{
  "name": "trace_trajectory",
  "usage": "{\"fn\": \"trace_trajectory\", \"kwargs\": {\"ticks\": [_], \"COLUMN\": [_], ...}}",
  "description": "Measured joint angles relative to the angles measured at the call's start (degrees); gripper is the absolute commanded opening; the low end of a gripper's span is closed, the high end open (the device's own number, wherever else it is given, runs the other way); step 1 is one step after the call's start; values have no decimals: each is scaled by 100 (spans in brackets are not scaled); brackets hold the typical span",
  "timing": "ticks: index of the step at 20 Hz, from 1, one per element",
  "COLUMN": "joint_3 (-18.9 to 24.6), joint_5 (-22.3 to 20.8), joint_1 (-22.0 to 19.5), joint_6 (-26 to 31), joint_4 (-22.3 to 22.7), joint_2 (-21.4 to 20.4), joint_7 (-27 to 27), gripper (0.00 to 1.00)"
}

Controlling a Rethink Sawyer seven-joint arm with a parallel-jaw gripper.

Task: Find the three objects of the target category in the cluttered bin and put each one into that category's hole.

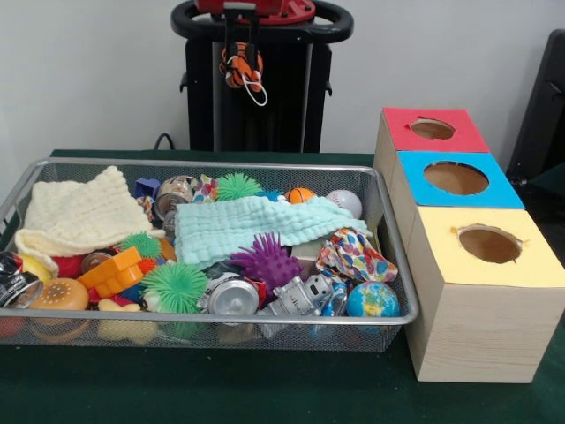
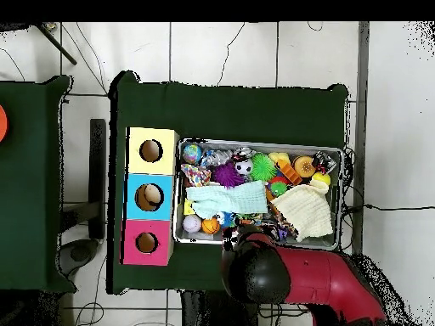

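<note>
The wire mesh bin (image 1: 388,238) lies at the table's left and is full of clutter. It holds a cream knit cloth (image 1: 79,212), a mint cloth (image 1: 238,225), a purple spiky ball (image 1: 265,261), green spiky balls (image 1: 174,284), a globe ball (image 1: 372,300), a baseball (image 1: 346,203), a small basketball (image 1: 300,195), a silver can (image 1: 232,296) and a silver robot toy (image 1: 296,300). My gripper (image 1: 240,69) hangs high at the back, above the bin's far rim, holding a small orange-and-black striped toy with a white string on it. In the overhead view the arm (image 2: 289,276) hides it.
Three wooden boxes with round holes stand in a row right of the bin: red top (image 1: 459,141), blue top (image 1: 415,181), yellow top (image 1: 441,256). From overhead they are left of the bin (image 2: 344,195). The black pedestal (image 1: 282,97) stands behind the table.
</note>
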Motion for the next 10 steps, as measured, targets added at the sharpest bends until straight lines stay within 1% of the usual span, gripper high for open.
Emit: {"fn": "trace_trajectory", "kwargs": {"ticks": [10], "joint_3": [-75], "joint_5": [91], "joint_1": [274], "joint_6": [0], "joint_4": [3], "joint_2": [-4], "joint_7": [0], "gripper": [0]}}
